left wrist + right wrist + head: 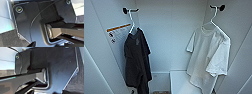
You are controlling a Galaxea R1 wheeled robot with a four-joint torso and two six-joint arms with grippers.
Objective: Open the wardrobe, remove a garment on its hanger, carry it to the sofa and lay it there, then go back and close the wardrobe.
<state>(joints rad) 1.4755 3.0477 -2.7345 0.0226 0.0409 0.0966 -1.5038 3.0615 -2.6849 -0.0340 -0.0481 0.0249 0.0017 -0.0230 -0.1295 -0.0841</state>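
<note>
Head view, wardrobe (169, 37): stands open, its white interior facing the camera, back panel in the middle, side walls slanting in at either side.
Head view, garment (210, 57): white short-sleeved T-shirt inside the wardrobe, hanging against the right side wall, hem reaching down near the low white shelf (180, 80).
Head view, hanger (214, 16): thin and pale, its hook over a dark peg (221, 7) high on the right wall, shoulders inside the T-shirt's neck.
Head view, black garment (137, 62): long dark piece on its own white hanger (131, 21), hooked on a dark peg (125, 10) on the wardrobe's left wall, well apart from the T-shirt.
Head view, warning label (117, 32): white sheet with an orange strip, stuck to the left wall just beside the black garment's shoulder.
Left wrist view, arm: the robot's dark plate and jointed bar lie close to the lens, with white panel and dark grey floor (7, 38) at the edges.
Left wrist view, hand state: cannot tell whether open or closed.
Right wrist view, arm: dark plate and bar again, pale panel and dark floor (77, 83) behind.
Right wrist view, hand state: cannot tell.
</note>
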